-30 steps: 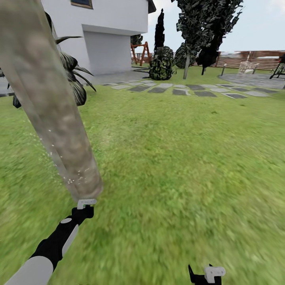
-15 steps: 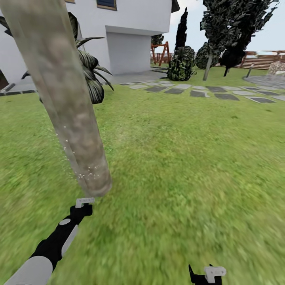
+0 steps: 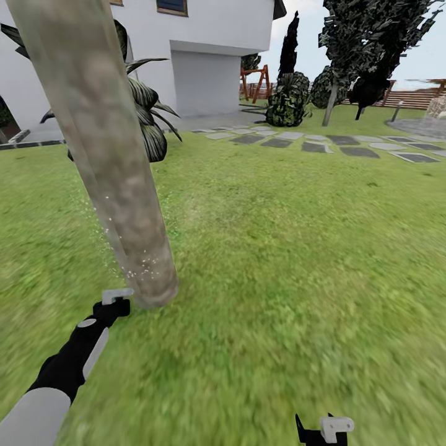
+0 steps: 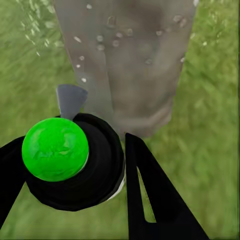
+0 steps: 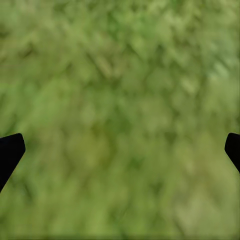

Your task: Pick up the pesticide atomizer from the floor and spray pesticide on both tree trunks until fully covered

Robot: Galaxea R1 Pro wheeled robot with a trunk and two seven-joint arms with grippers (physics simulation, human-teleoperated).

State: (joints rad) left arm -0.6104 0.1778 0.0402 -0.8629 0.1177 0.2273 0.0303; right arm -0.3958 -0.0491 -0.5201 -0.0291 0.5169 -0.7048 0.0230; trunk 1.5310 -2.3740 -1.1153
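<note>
Beside the tree trunk (image 3: 111,161), left pincer (image 4: 75,175) apparently grips the pesticide atomizer (image 4: 70,160).

We see the tree trunk (image 3: 118,186) as a smooth, matt grey-brown surface blotched tan and greenish, speckled with pale droplets near its base. The pesticide atomizer (image 4: 75,162) looks like glossy black plastic with a shiny bright green spot, while the floor (image 3: 297,260) is soft, blurry-textured green grass.

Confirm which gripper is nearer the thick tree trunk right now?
Left. The left gripper, shut on the pesticide atomizer, sits right beside the base of the tree trunk. The right gripper hangs open over grass, well off to the trunk's right.
</note>
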